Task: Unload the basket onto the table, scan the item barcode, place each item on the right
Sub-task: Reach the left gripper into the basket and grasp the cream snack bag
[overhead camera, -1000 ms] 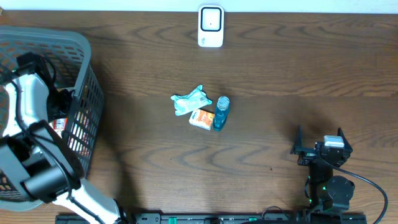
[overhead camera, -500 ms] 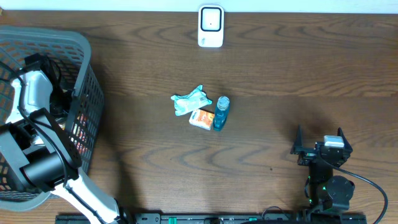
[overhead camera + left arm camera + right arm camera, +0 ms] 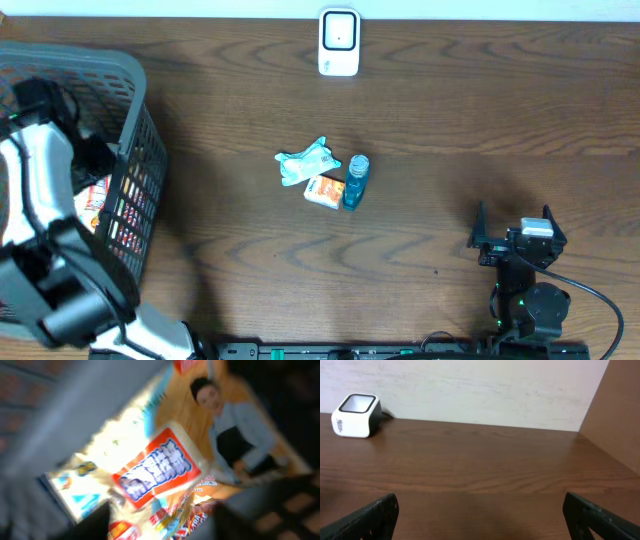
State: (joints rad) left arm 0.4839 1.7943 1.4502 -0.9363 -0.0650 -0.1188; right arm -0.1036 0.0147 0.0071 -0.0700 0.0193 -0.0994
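Observation:
My left gripper [image 3: 165,519] is down inside the grey basket [image 3: 100,62] at the table's left edge, over a heap of snack packets. A red and white packet [image 3: 157,472] with blue lettering lies just ahead of the dark fingers [image 3: 97,520]. Motion blur hides whether the jaws grip anything. The white barcode scanner [image 3: 339,42] stands at the far middle of the table and shows in the right wrist view as well [image 3: 356,408]. My right gripper [image 3: 512,240] rests open near the front right, nothing between its fingers [image 3: 370,520].
A teal and white packet [image 3: 308,160], a small orange box [image 3: 324,190] and a blue bottle [image 3: 355,180] lie together at the table's middle. An orange packet with a person's picture [image 3: 215,405] lies in the basket. A wall runs behind the scanner.
My left arm has shifted about inside the basket, its wrist rising a little over the packets. The right arm and the things on the table have not moved.

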